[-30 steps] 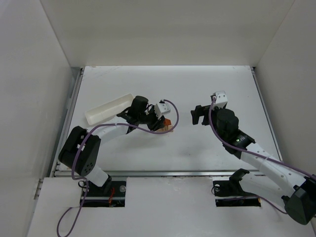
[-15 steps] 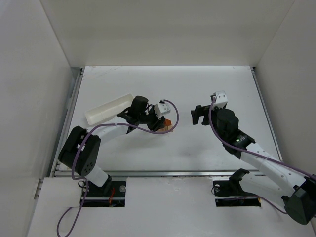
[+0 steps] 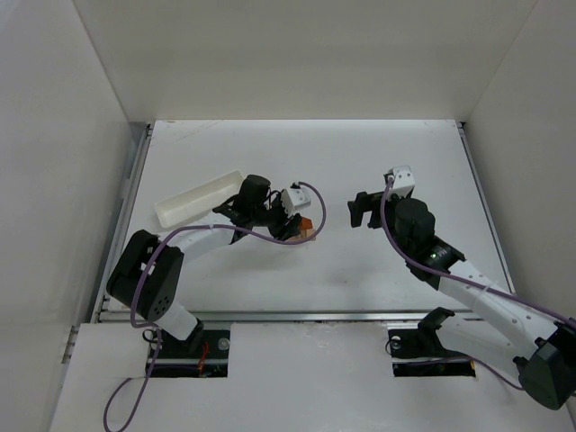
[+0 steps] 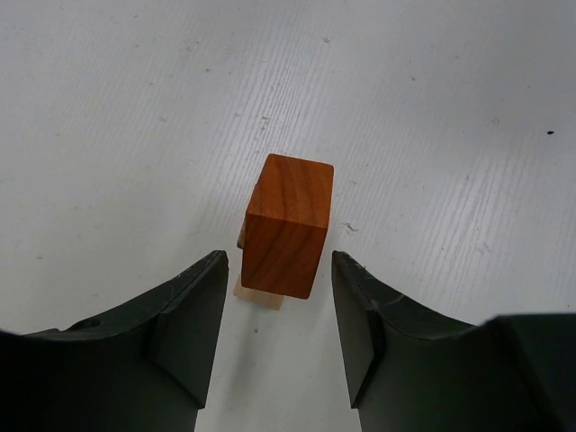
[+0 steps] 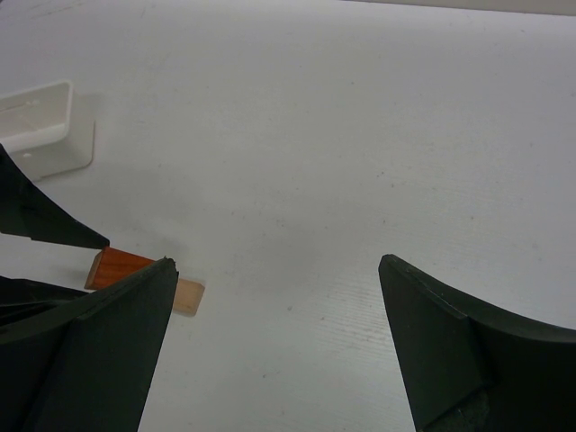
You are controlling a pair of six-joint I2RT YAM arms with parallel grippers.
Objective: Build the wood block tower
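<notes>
Left wrist view looks at a slant down on the wood block tower: a reddish-brown wooden piece sits on a pale tan block, of which only slivers show at its left and lower edges. The stack stands on the white tabletop, at the middle of the frame. The left pincer straddles it, one dark finger on each side, with a thin strip of tabletop visible between each finger and the wood; the jaws stand narrow but off the piece, gripping nothing.

Seen from the top external view, the tower lies just left of centre, at the tip of the left arm, and a long white tray lies up and to the left of it, apart from it. The right pincer is right of centre, facing the tower across a bare stretch of tabletop, well apart from it. Its own wrist view shows its fingers spread wide with nothing between them, and the tower at the lower left of that frame.
</notes>
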